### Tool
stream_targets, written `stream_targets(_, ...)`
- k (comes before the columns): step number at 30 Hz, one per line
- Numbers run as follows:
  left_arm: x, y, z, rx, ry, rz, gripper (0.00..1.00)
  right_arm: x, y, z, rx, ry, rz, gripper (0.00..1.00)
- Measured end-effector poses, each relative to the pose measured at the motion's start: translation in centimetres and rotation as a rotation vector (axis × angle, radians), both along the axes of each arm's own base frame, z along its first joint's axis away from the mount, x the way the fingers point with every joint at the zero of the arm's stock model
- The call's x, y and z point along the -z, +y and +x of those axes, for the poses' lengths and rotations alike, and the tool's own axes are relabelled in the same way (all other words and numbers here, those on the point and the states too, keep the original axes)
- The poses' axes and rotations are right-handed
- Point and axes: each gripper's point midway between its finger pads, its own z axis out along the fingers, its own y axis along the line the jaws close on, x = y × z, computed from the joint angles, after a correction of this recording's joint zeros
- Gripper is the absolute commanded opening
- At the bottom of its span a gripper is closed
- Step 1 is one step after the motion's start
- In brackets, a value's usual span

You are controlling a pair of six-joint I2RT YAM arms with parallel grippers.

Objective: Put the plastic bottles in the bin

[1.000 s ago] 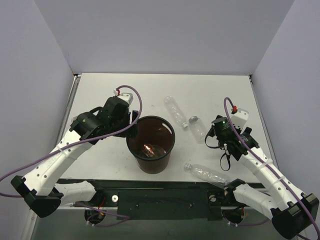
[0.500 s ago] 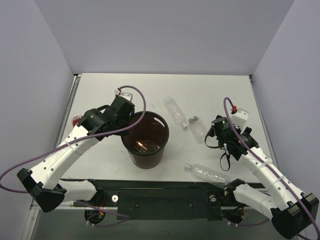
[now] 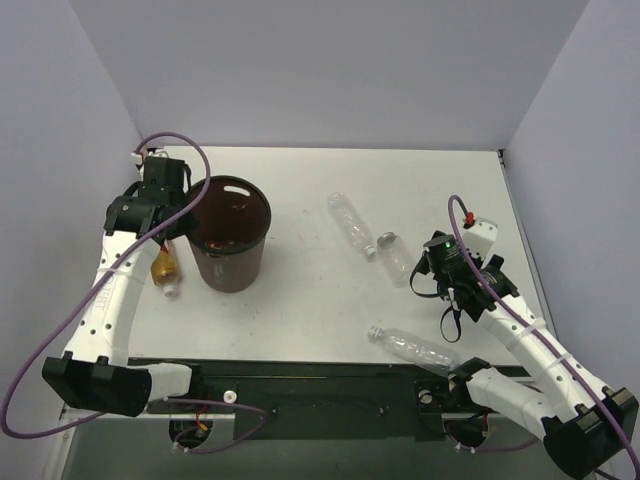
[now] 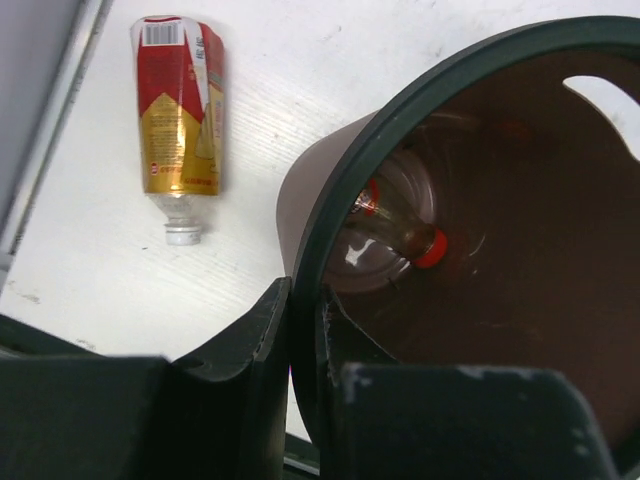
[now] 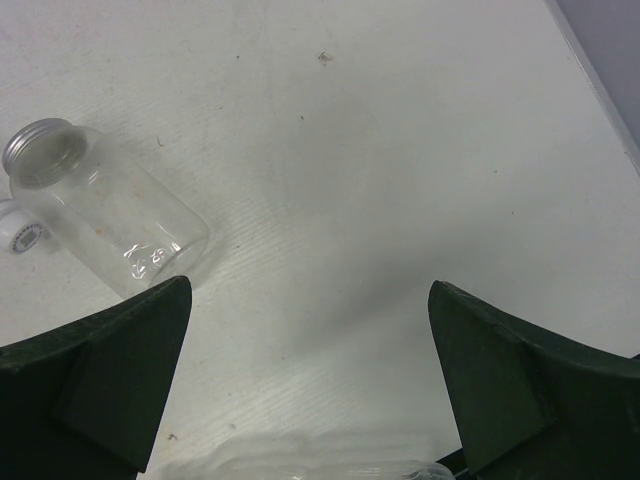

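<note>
The dark brown bin point(image 3: 232, 258) stands at the table's left, and my left gripper point(image 3: 187, 222) is shut on its left rim point(image 4: 400, 120), one finger inside and one outside point(image 4: 305, 292). A red-capped clear bottle point(image 4: 395, 215) lies inside the bin. A small bottle with a red and gold label point(image 3: 166, 266) point(image 4: 180, 120) lies just left of the bin. On the right lie a long clear bottle point(image 3: 350, 222), a short one point(image 3: 395, 255) point(image 5: 110, 215) and a near one point(image 3: 412, 346) point(image 5: 330, 465). My right gripper point(image 3: 426, 272) point(image 5: 310, 290) hovers open between those two, holding nothing.
The table's left metal edge point(image 4: 40, 150) runs close beside the labelled bottle. The table's right edge point(image 5: 600, 70) shows in the right wrist view. Grey walls enclose the table on three sides.
My left gripper shut on the bin's rim and dragged the bin left and back across the table. The labelled bottle now shows beside it. The right arm has not moved.
</note>
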Motion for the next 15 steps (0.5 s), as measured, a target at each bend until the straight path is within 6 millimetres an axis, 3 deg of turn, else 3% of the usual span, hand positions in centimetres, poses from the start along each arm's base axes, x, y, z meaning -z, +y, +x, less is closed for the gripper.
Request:
stream_targets(4,0.4,-0.3,1.9,-0.026,-0.025,-0.100,0.00,0.0,-0.2,-0.3,0.002,-0.009,0.006,1.00)
stream_targets(11,2.4,-5.2,6.5,0.041,-0.027,-0.333,0.00,-0.1,-0.4,-0.8,0.011,-0.013,0.016,1.00)
stream_targets(15,3.2,-6.9,8.5,0.053,-0.025,-0.395,0.00,-0.1,-0.4,-1.0,0.012,-0.012,0.017,1.00)
